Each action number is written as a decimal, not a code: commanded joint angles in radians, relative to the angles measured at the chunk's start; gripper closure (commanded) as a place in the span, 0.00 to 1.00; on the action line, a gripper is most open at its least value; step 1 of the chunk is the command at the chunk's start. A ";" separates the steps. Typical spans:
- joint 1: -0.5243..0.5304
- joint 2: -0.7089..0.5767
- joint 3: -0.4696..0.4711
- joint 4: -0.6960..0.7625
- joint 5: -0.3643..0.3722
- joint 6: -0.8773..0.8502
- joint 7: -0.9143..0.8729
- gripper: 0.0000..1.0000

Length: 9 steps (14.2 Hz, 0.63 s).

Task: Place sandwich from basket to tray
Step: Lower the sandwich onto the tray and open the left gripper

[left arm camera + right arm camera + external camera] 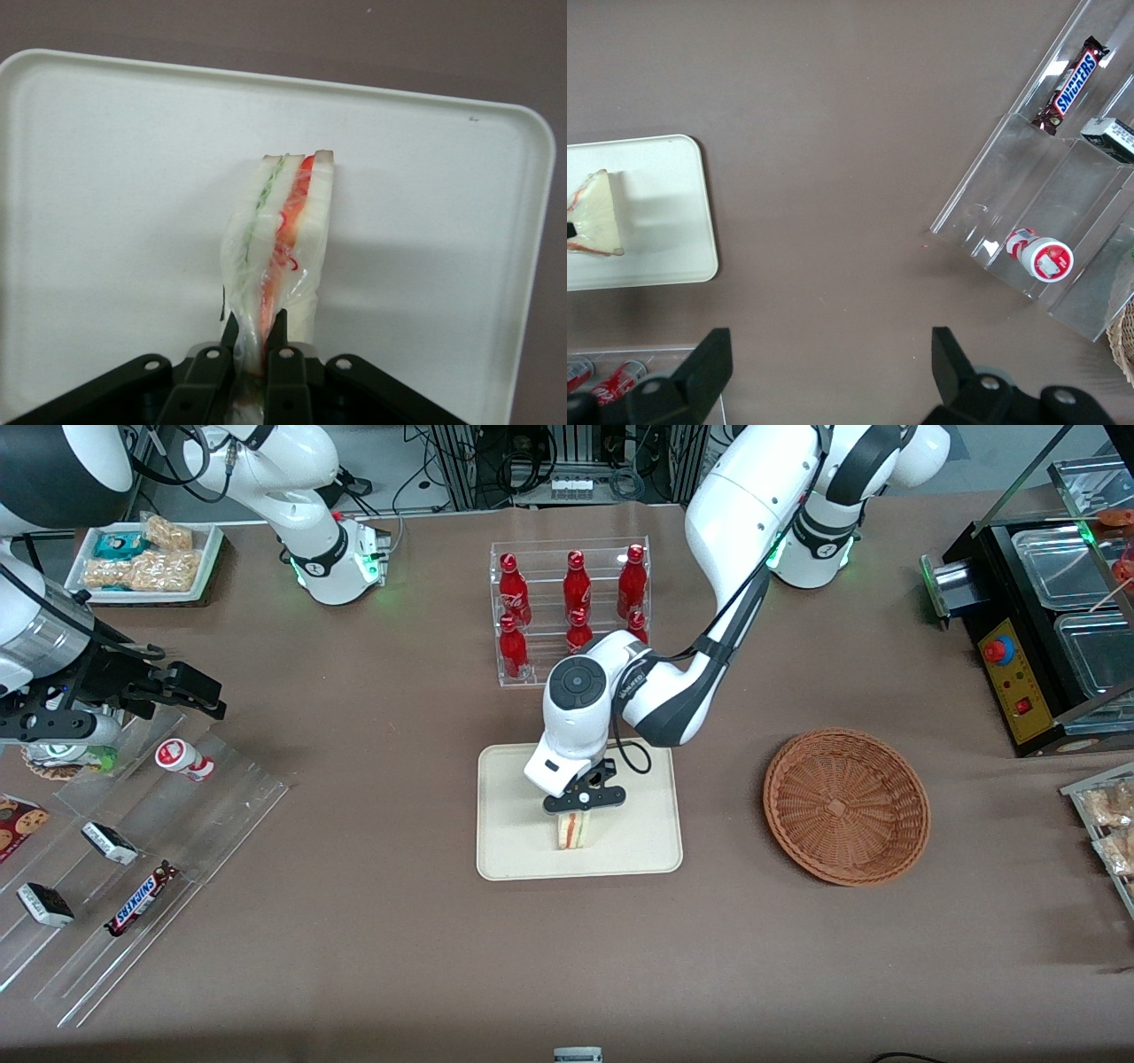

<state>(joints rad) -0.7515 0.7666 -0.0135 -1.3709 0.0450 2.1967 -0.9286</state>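
While gripper (254, 332) pinches sandwich (282, 239) upright on tray (638, 850) | basket (846, 806) apart | Snickers bar (140, 899), Coca-Cola bottles (577, 584) legible | both wrist views show fingers (276, 326).

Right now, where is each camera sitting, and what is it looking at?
Front view: high up, facing the robots, looking down on the table; the working arm's gripper holds the sandwich over the tray, the basket beside it.
Left wrist view: on that arm's wrist, looking down past its jaws, shut on the sandwich, at the tray.
Right wrist view: on the parked arm's wrist, looking down at the table; its own fingers show.
All three share the sandwich and tray.
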 commanded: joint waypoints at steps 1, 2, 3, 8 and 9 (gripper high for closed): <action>-0.015 0.008 0.013 0.015 0.024 -0.026 -0.026 0.90; -0.015 0.011 0.012 0.015 0.022 -0.023 -0.027 0.81; -0.015 0.011 0.012 0.015 0.019 -0.021 -0.033 0.46; -0.005 -0.070 0.012 0.022 0.009 -0.053 -0.035 0.00; -0.003 -0.099 0.013 0.024 0.007 -0.084 -0.036 0.00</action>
<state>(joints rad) -0.7497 0.7465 -0.0101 -1.3427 0.0496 2.1783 -0.9436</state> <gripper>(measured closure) 0.251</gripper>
